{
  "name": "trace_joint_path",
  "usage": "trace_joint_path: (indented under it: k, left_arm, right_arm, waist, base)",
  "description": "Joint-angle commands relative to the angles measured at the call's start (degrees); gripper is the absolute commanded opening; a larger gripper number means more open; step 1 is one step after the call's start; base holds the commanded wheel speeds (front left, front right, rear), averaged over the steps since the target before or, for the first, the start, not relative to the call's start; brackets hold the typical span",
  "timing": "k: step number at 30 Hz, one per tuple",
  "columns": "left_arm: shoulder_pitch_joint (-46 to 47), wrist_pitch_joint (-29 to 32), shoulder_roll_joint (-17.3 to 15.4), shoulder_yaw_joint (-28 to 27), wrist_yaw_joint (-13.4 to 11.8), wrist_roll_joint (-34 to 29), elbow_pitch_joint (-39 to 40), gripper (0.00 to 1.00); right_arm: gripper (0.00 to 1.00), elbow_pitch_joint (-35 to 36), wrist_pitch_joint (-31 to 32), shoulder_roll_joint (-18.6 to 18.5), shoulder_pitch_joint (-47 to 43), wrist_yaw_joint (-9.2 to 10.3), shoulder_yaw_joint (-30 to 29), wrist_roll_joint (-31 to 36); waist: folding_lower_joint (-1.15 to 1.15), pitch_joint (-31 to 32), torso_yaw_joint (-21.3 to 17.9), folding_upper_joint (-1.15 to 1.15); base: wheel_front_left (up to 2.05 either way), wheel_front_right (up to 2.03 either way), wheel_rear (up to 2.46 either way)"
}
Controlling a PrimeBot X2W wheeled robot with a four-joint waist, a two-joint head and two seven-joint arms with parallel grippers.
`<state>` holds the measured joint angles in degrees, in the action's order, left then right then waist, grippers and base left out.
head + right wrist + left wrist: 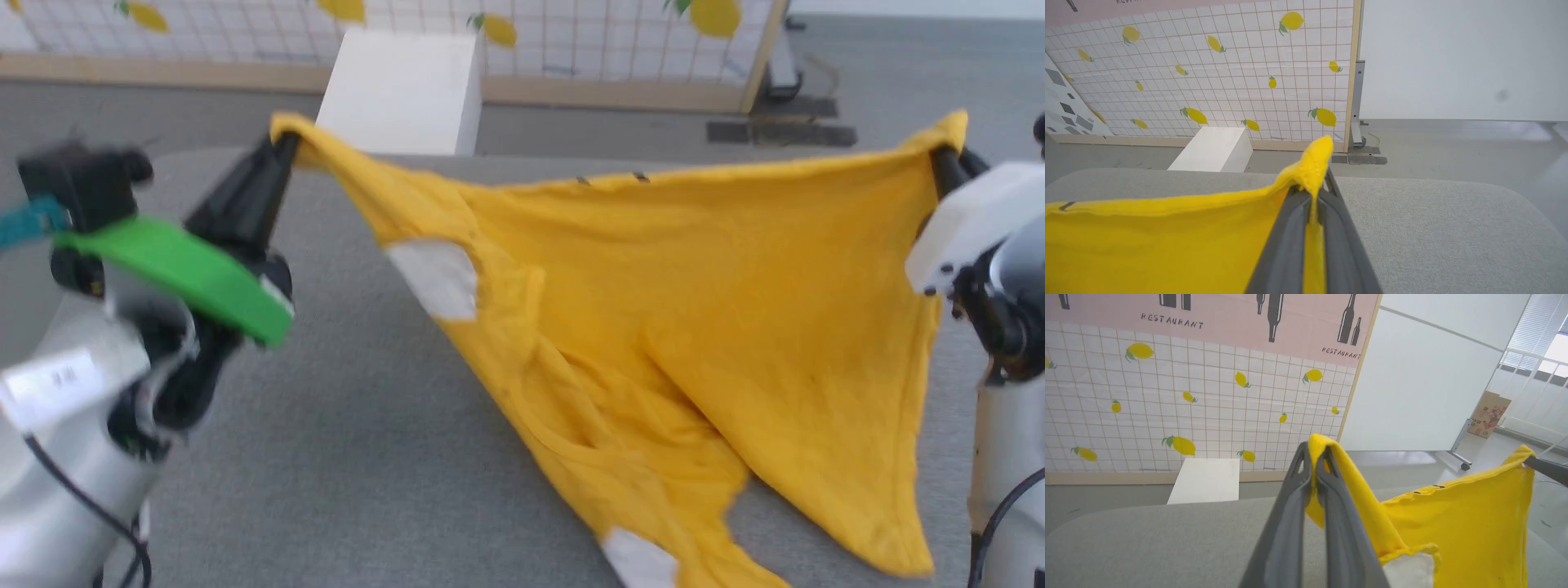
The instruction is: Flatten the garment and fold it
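Note:
The garment [694,310], a mustard-yellow T-shirt with white patches, hangs stretched in the air between my two grippers above the grey table [343,457]. My left gripper [286,145] is shut on one corner of its hem at the upper left. My right gripper [947,159] is shut on the opposite corner at the upper right. The cloth sags down toward the near edge, its lower part resting on the table. In the left wrist view the garment [1474,531] is pinched at my left gripper [1315,455]. In the right wrist view the garment [1167,245] is pinched at my right gripper [1312,185].
A white box [404,90] stands on the floor beyond the table's far edge. Behind it runs a tiled lemon-patterned partition [571,41] on a wooden base. The padded table surface lies bare to the left of the hanging shirt.

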<state>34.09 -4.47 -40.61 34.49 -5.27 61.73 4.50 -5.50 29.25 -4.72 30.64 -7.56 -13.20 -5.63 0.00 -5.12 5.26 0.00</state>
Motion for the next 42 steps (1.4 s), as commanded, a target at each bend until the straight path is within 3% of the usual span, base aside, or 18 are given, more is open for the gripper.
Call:
trace_joint_path:
  k: [1, 8, 17, 35, 36, 38, 42]
  left_arm:
    - [2.7, 0.7, 0.7, -0.3, -0.4, -0.6, -1.2, 0.0]
    - [16.1, 4.3, 3.3, -1.7, -0.3, -1.5, -9.8, 0.0]
    - [31.6, 0.9, 5.0, -2.7, 0.5, -8.0, -22.2, 0.0]
    - [42.4, 1.0, 6.6, -4.3, 4.0, -7.1, -32.5, 0.0]
    - [42.9, 0.6, 6.7, -4.4, 4.1, -7.2, -32.9, 0.0]
    - [47.3, -4.2, 6.5, -5.0, 4.9, -9.8, -35.6, 0.0]
    - [52.4, -6.6, 7.9, -5.3, 5.2, -11.2, -37.5, 0.0]
  right_arm:
    - [0.0, -0.2, 0.3, -0.5, 1.8, 0.08, 0.6, -0.5]
    - [0.0, -2.9, 1.2, -0.5, 10.3, 0.08, 2.7, -1.8]
    - [0.0, -11.2, -3.7, 1.1, 24.1, 0.08, 0.2, 2.4]
    - [0.0, -25.1, -5.8, 1.8, 36.4, 0.08, 2.5, 5.2]
    - [0.0, -25.6, -6.4, 1.8, 36.8, 0.08, 2.6, 5.2]
    - [0.0, -27.8, -15.3, 1.8, 42.7, 0.08, 1.7, 7.9]
    - [0.0, -29.6, -22.4, 1.8, 47.8, 0.08, 0.6, 11.6]
  waist:
    - [0.0, 3.8, -3.5, 0.0]
    - [0.0, 5.1, -5.8, 0.0]
    - [0.0, 3.3, -7.7, 0.0]
    - [0.0, -4.9, -9.7, 0.0]
    - [0.0, -5.6, -9.9, 0.0]
    - [0.0, -11.4, -11.0, 0.0]
    - [0.0, -15.5, -11.1, 0.0]
  base:
    - [0.0, 0.0, 0.0]
    - [0.0, 0.0, 0.0]
    - [0.0, 0.0, 0.0]
    - [0.0, 0.0, 0.0]
    - [0.0, 0.0, 0.0]
    - [0.0, 0.0, 0.0]
    - [0.0, 0.0, 0.0]
